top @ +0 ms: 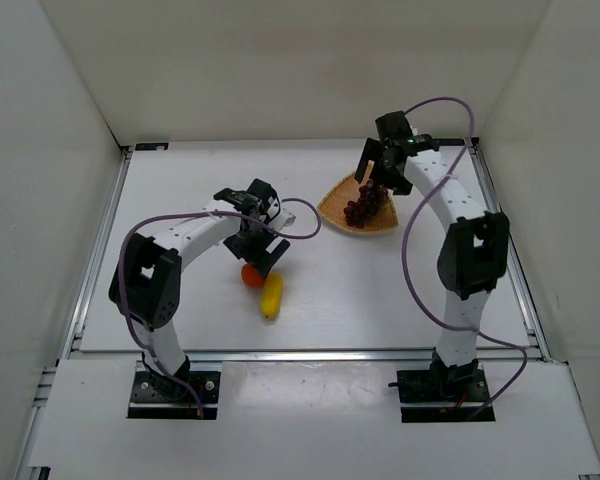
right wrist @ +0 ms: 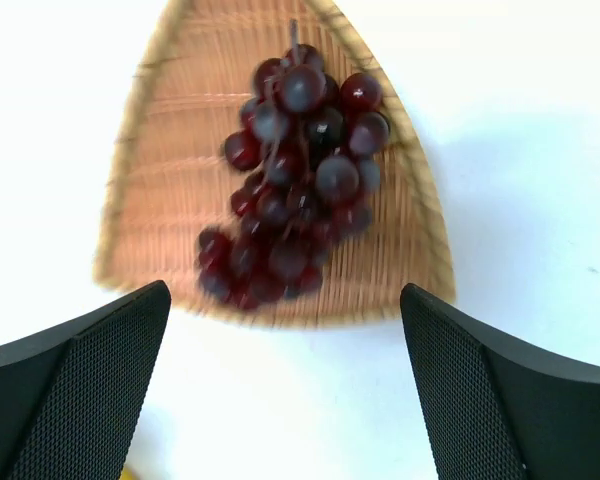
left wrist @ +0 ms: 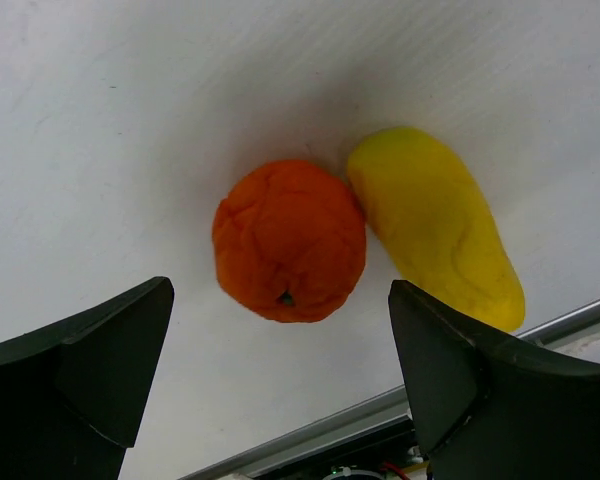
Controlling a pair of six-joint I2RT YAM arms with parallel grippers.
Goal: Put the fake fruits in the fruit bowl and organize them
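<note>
right wrist: grapes [right wrist: 295, 170] in fruit bowl [right wrist: 160, 200]

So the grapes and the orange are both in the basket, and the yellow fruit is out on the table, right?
Not the orange: the top view shows it on the table beside the yellow fruit. Only the grapes are in the basket.

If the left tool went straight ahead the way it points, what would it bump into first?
Probably the orange, sitting right in front of the left tool; depth is hard to judge.
</note>
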